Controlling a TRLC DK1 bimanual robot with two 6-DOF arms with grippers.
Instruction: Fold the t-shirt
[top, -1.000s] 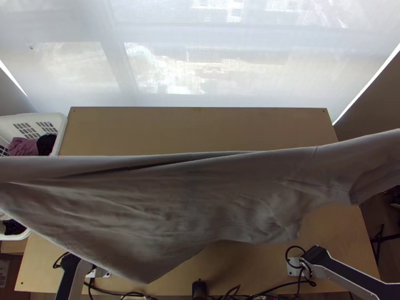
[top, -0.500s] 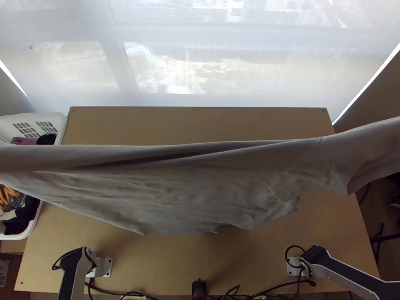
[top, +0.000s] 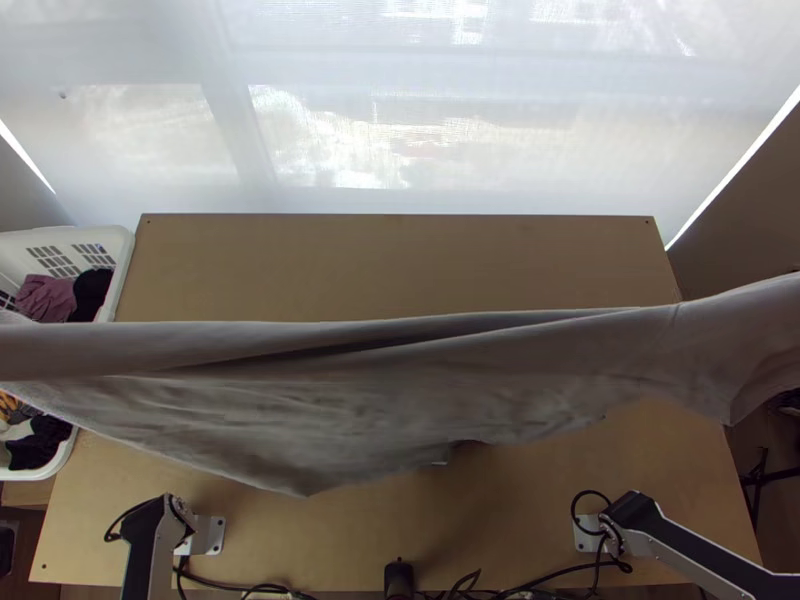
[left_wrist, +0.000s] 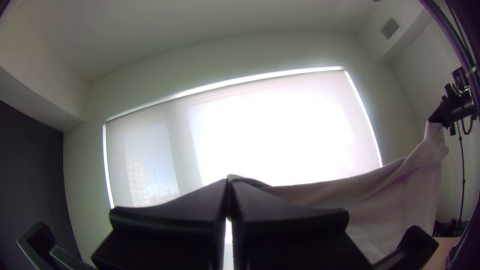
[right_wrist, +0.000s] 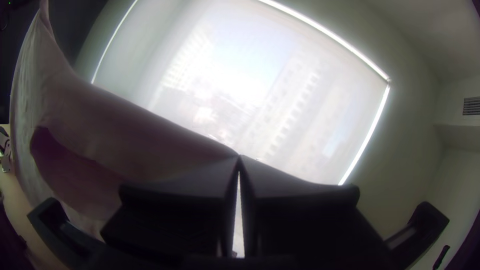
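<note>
Window (left_wrist: 280, 130) behind; left fingers (left_wrist: 280, 206), right fingers (right_wrist: 285, 187) pinching t-shirt (top: 300, 410).

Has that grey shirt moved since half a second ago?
Yes: in the top view, the shirt has shifted away from the far edge of the table.

1. The t-shirt's (top: 300, 410) pinched edges are hidden between the fingertips of the left gripper (left_wrist: 229, 181) and right gripper (right_wrist: 240, 157).
2. Toward both grippers, the top view's side edges cut off the cloth.
3. On the left gripper's side, the basket (top: 126, 250) is cut off and partly covered by cloth.
4. Beyond the right gripper's fingertips, buildings (right_wrist: 280, 112) look blurred.
</note>
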